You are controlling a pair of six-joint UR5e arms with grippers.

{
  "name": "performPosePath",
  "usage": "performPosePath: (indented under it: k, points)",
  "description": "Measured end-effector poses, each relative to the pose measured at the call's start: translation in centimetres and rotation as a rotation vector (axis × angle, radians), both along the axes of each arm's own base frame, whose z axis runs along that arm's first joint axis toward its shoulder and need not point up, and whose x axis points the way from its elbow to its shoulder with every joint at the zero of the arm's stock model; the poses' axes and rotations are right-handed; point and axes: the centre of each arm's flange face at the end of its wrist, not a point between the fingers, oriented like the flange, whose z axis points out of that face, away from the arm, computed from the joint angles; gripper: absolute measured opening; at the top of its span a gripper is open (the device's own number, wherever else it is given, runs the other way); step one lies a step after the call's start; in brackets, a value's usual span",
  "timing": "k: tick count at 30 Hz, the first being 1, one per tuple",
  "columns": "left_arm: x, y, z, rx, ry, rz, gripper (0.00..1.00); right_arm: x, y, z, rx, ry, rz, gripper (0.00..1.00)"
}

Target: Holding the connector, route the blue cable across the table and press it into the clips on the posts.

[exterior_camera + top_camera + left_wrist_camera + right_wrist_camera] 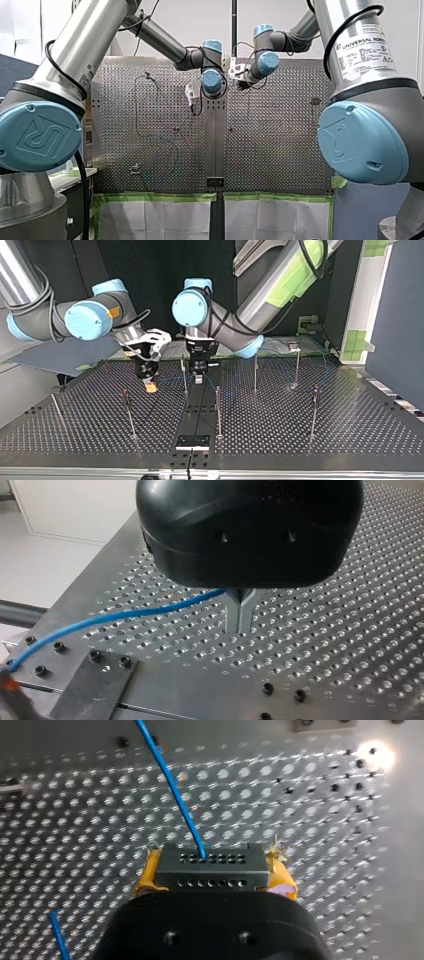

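In the top view, my right gripper [149, 384] stood left of the table's [350, 432] middle strip, toward the far edge. Its yellow pads [144, 879] were clamped on the two ends of the black connector [209, 870], held low over the perforated surface. The blue cable [170, 785] left the connector's face and ran off ahead over the holes.

Just to the right, past a thin post [183, 376], my left gripper [240, 615] hung over the middle strip. Its metal fingers were together and the cable ran in between them near their roots, so it looked caged rather than crushed.

Further right, toward the far right corner, the cable trailed slack among more posts [255, 372]. Whether any clip held it I could not tell.

The cable looked thin, light and limp. It would likely sag or kink if pushed, so it wanted steering under gentle tension. The connector was the one rigid part and the sound place to grip. A loose pinch on the cable near each clip should serve for pressing it home.
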Motion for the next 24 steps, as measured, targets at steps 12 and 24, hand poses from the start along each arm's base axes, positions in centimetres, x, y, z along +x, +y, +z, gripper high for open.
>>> performPosePath:
  k: [12,24]
  points:
    - [-0.7,0.3,-4.7,0.005,0.013,-0.058,0.00,-1.1,0.6,-4.1,0.024,0.019,-0.011,0.00]
    - [-1.9,0.8,-13.3,0.043,0.077,-0.105,0.00,-2.6,0.9,-7.8,0.002,0.050,-0.024,0.00]
